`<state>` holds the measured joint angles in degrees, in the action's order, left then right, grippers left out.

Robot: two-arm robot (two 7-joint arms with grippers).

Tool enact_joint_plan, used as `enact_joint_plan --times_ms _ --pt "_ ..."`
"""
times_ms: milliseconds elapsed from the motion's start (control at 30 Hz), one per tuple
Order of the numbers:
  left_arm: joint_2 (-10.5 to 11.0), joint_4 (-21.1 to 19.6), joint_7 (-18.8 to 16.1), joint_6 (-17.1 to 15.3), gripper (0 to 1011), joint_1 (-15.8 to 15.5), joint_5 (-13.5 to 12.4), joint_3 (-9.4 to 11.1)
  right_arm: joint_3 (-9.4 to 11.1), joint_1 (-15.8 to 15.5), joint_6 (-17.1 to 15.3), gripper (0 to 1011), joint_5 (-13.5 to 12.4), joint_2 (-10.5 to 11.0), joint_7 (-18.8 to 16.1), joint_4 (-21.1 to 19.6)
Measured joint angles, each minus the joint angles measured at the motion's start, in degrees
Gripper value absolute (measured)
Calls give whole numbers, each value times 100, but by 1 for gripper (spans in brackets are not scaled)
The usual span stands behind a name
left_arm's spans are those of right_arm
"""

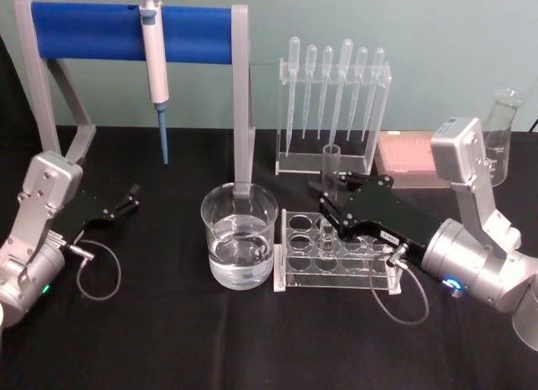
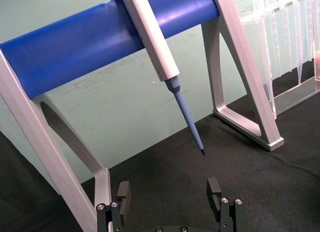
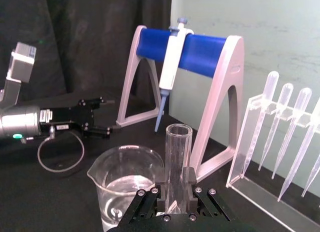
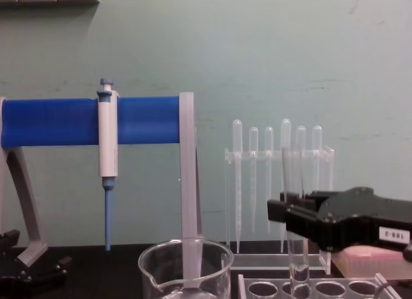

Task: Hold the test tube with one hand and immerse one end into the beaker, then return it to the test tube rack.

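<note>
The test tube (image 1: 331, 165) stands upright, a clear glass cylinder with its open rim on top. My right gripper (image 1: 329, 197) is shut on its middle. Its lower end reaches into a hole of the clear rack (image 1: 294, 276). The right wrist view shows the tube (image 3: 178, 152) clamped between the black fingers (image 3: 191, 184), with the beaker (image 3: 127, 179) just beyond. The beaker (image 1: 239, 234) holds water and stands left of the rack. In the chest view the tube (image 4: 296, 260) hangs from the right gripper (image 4: 293, 215), right of the beaker (image 4: 187, 267). My left gripper (image 1: 128, 198) rests open at the far left.
A blue-and-white pipettor (image 1: 155, 54) hangs on a blue-barred stand (image 1: 88, 30) behind the beaker. A clear rack of plastic pipettes (image 1: 332, 96), a pink tip box (image 1: 408, 159) and a glass flask (image 1: 503, 129) stand at the back right. The stand's right leg (image 1: 243, 113) rises just behind the beaker.
</note>
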<state>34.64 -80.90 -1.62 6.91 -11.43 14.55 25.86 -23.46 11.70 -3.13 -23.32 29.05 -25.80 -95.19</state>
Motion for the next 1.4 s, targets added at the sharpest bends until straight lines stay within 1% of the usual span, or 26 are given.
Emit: enact_joint_plan --times_ms 233,567,700,733,800,833,867,900,933,967,1000,1033,1067,1100,1133,1167,1200,1233,1267,1300,1333,1367,1400 --pt "0 0 0 0 1000 0 0 0 -55 9 7 225 81 -24 -72 129" --pt "0 0 0 0 1000 0 0 0 -158 72 -195 228 219 33 -163 211" --pt "0 0 0 0 1000 0 0 0 -133 7 -253 343 235 73 -133 142" --pt "0 0 0 0 1000 0 0 0 -117 -22 -270 390 237 85 -110 115" --pt "0 0 0 0 1000 0 0 0 -57 -134 -309 430 234 127 -33 10" --pt "0 0 0 0 1000 0 0 0 16 -265 -347 488 222 179 37 -101" --pt "0 0 0 0 1000 0 0 0 57 -340 -370 488 212 211 81 -175" --pt "0 0 0 0 1000 0 0 0 104 -427 -389 530 201 248 124 -250" --pt "0 0 0 0 1000 0 0 0 154 -518 -411 548 189 286 166 -324" --pt "0 0 0 0 1000 0 0 0 276 -722 -449 616 156 373 254 -491" --pt "0 0 0 0 1000 0 0 0 344 -830 -461 633 139 419 299 -573" --pt "0 0 0 0 1000 0 0 0 409 -923 -465 676 120 457 338 -643" --pt "0 0 0 0 1000 0 0 0 564 -1135 -453 715 83 529 429 -779" --pt "0 0 0 0 1000 0 0 0 652 -1244 -437 735 67 559 469 -836" --pt "0 0 0 0 1000 0 0 0 813 -1416 -361 747 38 585 577 -909" --pt "0 0 0 0 1000 0 0 0 930 -1531 -290 773 24 584 657 -935" --pt "0 0 0 0 1000 0 0 0 1028 -1624 -227 824 20 570 732 -942" --pt "0 0 0 0 1000 0 0 0 1116 -1698 -149 847 21 541 821 -943" --pt "0 0 0 0 1000 0 0 0 1261 -1813 -9 877 52 465 1010 -925" --pt "0 0 0 0 1000 0 0 0 1326 -1864 63 916 102 415 1138 -900" --pt "0 0 0 0 1000 0 0 0 1419 -1927 186 947 257 313 1390 -822" --pt "0 0 0 0 1000 0 0 0 1419 -1927 186 960 257 313 1390 -822" --pt "0 0 0 0 1000 0 0 0 1486 -1956 289 976 390 207 1621 -718"
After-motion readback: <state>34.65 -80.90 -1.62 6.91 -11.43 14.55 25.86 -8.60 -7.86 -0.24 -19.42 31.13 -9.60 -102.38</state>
